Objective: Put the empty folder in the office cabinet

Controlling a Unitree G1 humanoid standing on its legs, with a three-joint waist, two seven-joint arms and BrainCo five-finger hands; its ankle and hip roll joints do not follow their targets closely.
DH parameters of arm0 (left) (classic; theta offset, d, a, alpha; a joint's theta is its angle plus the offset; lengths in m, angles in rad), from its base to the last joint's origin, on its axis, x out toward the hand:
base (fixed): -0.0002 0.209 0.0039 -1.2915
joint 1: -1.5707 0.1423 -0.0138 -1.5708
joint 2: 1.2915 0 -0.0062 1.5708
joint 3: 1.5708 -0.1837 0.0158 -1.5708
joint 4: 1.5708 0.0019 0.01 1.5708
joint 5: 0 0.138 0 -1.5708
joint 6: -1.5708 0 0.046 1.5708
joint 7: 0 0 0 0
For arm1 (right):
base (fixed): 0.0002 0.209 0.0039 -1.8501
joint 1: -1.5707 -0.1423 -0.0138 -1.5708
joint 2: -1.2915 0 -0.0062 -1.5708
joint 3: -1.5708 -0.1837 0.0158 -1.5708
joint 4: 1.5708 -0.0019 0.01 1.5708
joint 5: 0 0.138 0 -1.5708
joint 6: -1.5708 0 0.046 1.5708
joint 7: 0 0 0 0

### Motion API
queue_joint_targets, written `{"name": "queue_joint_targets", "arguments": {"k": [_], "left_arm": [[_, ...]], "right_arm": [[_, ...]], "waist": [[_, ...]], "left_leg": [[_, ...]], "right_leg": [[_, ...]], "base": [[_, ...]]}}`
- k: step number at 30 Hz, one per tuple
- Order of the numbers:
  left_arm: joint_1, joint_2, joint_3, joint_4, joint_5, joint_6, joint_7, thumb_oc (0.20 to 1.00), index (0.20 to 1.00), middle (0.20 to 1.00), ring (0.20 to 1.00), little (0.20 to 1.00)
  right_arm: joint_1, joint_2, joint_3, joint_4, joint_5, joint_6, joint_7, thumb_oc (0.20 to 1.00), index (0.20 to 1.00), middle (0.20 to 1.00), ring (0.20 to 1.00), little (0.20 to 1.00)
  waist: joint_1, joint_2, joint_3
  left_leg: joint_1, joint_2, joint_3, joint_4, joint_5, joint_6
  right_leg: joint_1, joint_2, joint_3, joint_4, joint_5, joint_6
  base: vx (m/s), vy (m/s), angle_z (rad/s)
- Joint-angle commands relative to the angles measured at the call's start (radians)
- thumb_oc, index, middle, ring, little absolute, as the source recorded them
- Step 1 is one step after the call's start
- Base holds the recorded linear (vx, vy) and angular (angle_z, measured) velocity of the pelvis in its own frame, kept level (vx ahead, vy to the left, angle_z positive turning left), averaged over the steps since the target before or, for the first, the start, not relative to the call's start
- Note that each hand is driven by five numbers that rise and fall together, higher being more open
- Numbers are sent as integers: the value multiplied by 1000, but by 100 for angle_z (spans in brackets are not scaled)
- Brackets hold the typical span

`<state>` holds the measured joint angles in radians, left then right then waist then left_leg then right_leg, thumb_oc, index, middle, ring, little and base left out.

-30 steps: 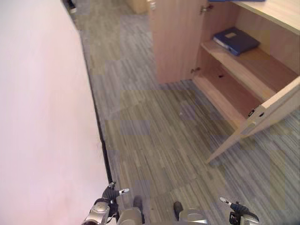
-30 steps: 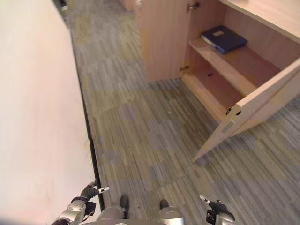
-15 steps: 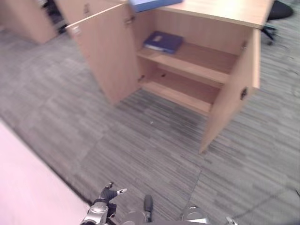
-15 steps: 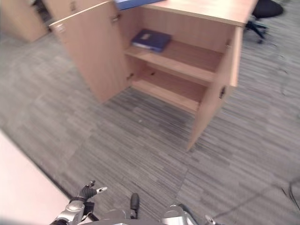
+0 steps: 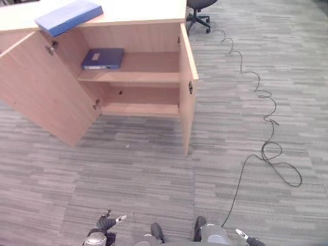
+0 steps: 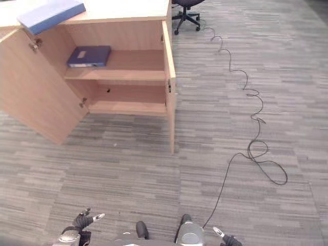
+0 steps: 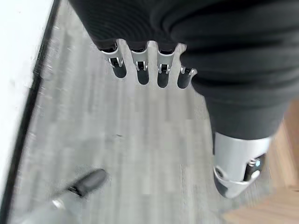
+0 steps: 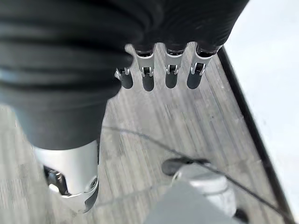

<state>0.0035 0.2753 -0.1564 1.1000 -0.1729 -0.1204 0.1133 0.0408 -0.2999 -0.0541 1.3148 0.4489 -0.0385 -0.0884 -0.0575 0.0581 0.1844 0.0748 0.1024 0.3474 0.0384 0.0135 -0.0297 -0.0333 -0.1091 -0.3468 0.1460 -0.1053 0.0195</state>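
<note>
1. Swinging round since the earlier frames, the head camera now faced the office cabinet (image 5: 134, 77) nearly square on; the pale wall seen a second ago had left the eye views, and this was a shift of the camera, not of the things.
2. Both cabinet doors stood open: the left door (image 5: 43, 95) was swung wide toward the left, and the right door (image 5: 187, 87) pointed edge-on toward the robot.
3. A dark blue folder (image 5: 103, 58) lay flat on the upper shelf (image 5: 148, 69), at its left end, near the back wall.
4. A lighter blue folder (image 5: 69, 16) lay flat on the cabinet's top (image 5: 143, 10), at the left, tilted against the front edge.
5. The lower shelf (image 5: 141, 105) showed bare wood.
6. A black office chair (image 5: 200, 10) stood behind the cabinet's right corner, on the grey striped carpet (image 5: 230, 77).
7. The left hand (image 7: 154, 65) hung low over the carpet, its fingers (image 7: 140, 70) straight, relaxed and holding nothing.
8. The right hand (image 8: 154, 70) likewise hung low at the robot's right, fingers (image 8: 170, 74) straight and empty, with the thumb (image 8: 70, 172) apart.
9. Both hands were well short of the cabinet.
</note>
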Motion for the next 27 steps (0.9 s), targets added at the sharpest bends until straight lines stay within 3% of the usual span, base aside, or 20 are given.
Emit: {"name": "queue_joint_targets", "arguments": {"k": [1,2,4,6,7,8,9,10,13,17,20,23,24,27], "left_arm": [[-43,-2,15,-5,-34,-25,2,1000,1000,1000,1000,1000],[-47,-8,16,-6,-46,-28,9,1000,1000,1000,1000,1000],[-43,-15,10,0,-47,-28,11,1000,1000,1000,1000,1000],[-35,-16,12,5,-46,-30,12,1000,1000,1000,1000,1000],[-34,-16,12,5,-46,-30,12,1000,1000,1000,1000,1000],[-35,-14,13,11,-43,-32,13,1000,1000,1000,1000,1000],[-34,-14,12,11,-43,-32,13,1000,1000,1000,1000,1000],[-34,-9,13,14,-39,-31,13,1000,1000,1000,1000,1000],[-41,4,17,18,-45,-35,21,1000,1000,1000,1000,1000],[-53,9,14,20,-50,-40,29,1000,1000,1000,1000,1000],[-57,2,11,30,-44,-44,24,1000,1000,1000,1000,1000],[-63,11,-9,31,-16,-45,21,1000,1000,1000,1000,1000],[-72,17,-18,29,-13,-49,20,1000,1000,1000,1000,1000],[-81,41,-34,7,6,-52,24,1000,1000,1000,1000,1000]], "right_arm": [[-23,-39,10,17,-14,-14,-10,1000,1000,1000,1000,1000],[-32,-47,13,15,-13,-15,-13,1000,1000,1000,1000,1000],[-32,-53,14,13,-16,-10,-15,1000,1000,1000,1000,1000],[-19,-59,13,15,-22,-8,-11,1000,1000,1000,1000,1000],[-19,-59,13,14,-22,-8,-11,1000,1000,1000,1000,1000],[-11,-65,11,10,-28,-9,-10,1000,1000,1000,1000,1000],[-10,-65,11,9,-28,-8,-10,1000,1000,1000,1000,1000],[-1,-70,5,3,-29,-7,-7,1000,1000,1000,1000,1000],[2,-83,-1,-12,-27,-7,-4,1000,1000,1000,1000,1000],[-10,-87,5,-18,-38,-7,-3,1000,1000,1000,1000,1000],[-17,-84,-5,-17,-45,-6,4,1000,1000,1000,1000,1000],[-12,-69,-17,-14,-46,-4,13,1000,1000,1000,1000,1000],[-11,-61,-22,-19,-40,-8,15,1000,1000,1000,1000,1000],[-23,-41,-6,-24,-42,-5,14,1000,1000,1000,1000,1000]], "waist": [[-9,-20,49],[-2,-18,54],[6,-23,55],[12,-29,45],[13,-29,47],[12,-31,34],[13,-32,35],[13,-30,25],[30,-18,16],[55,-24,10],[62,-20,-11],[67,-40,-20],[69,-63,-22],[77,-91,-18]], "left_leg": [[-107,23,-61,272,-80,-79],[-139,17,-99,315,-50,-96],[-167,5,-174,329,-38,-107],[-164,46,-218,267,-54,-107],[-160,45,-217,265,-55,-107],[-143,90,-242,183,-47,-110],[-136,89,-240,175,-45,-111],[-134,141,-283,91,0,-120],[-185,239,-420,-21,114,-159],[-238,283,-484,-71,149,-185],[-231,298,-464,-80,153,-207],[-235,268,-446,-17,108,-209],[-254,235,-422,43,77,-210],[-247,185,-369,84,11,-186]], "right_leg": [[64,-10,107,-39,-26,51],[65,-4,120,-47,-24,44],[75,-10,150,-56,-25,45],[86,-32,176,-64,-24,66],[89,-33,176,-64,-25,67],[91,-51,187,-68,-25,84],[94,-52,188,-68,-27,84],[103,-61,211,-63,-39,95],[127,-83,287,-30,-89,122],[154,-123,352,-2,-129,154],[178,-169,368,-3,-121,194],[185,-240,383,-2,-37,230],[184,-279,379,-17,58,241],[120,-340,366,-20,285,228]], "base": [[-19,-31,-56],[2,-6,-42],[93,87,-34],[149,147,-59],[185,190,-43],[129,130,-33],[289,286,-31],[241,241,-18],[383,457,-10],[261,400,-28],[217,527,-38],[161,503,-13],[83,429,40],[14,359,20]]}}
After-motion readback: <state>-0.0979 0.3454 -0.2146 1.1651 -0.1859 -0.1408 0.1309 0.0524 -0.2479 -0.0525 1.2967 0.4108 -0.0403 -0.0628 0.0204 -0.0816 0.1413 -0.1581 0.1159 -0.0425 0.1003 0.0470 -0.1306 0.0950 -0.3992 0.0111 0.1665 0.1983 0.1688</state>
